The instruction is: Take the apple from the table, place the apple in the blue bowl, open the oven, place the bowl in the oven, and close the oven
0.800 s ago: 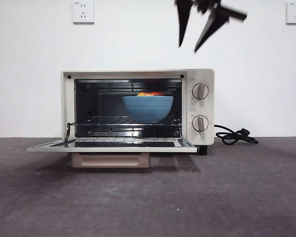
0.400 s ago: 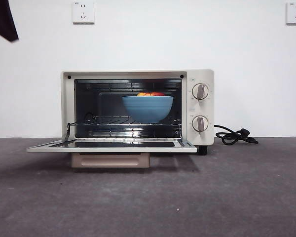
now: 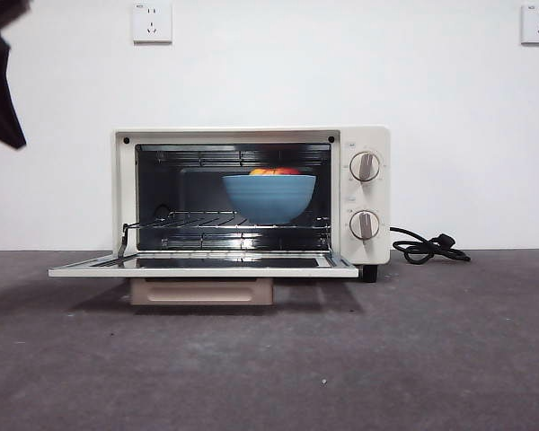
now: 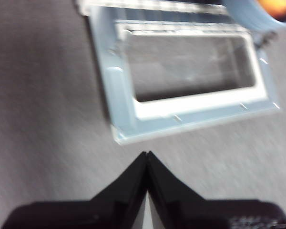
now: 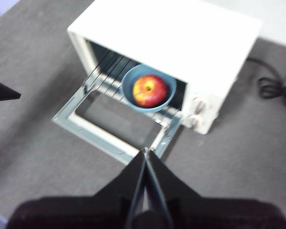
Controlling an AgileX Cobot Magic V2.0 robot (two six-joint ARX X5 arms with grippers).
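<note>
The cream-white oven [image 3: 364, 144] stands on the table [image 3: 359, 359] with its door [image 3: 202, 263] folded down flat. Inside, on the wire rack, sits the blue bowl [image 3: 269, 197] with the red-yellow apple [image 3: 274, 171] showing above its rim. My left gripper [image 3: 4, 108] hangs at the top left, its jaws shut [image 4: 147, 153] above the table just off the door's [image 4: 128, 105] front left corner. High over the scene, my right gripper [image 5: 146, 150] is shut and holds nothing, looking down on the oven [image 5: 181, 38], the bowl [image 5: 127, 86] and the apple [image 5: 149, 90].
A black power cord [image 3: 427, 247] lies coiled on the table to the right of the oven. Two knobs [image 3: 365, 166] sit on the oven's right panel. Two wall sockets [image 3: 152, 20] are on the white wall behind.
The right gripper rose out of the top of the front view. The left gripper came in at the top left corner and has dropped lower. Oven, bowl and apple have not moved.
</note>
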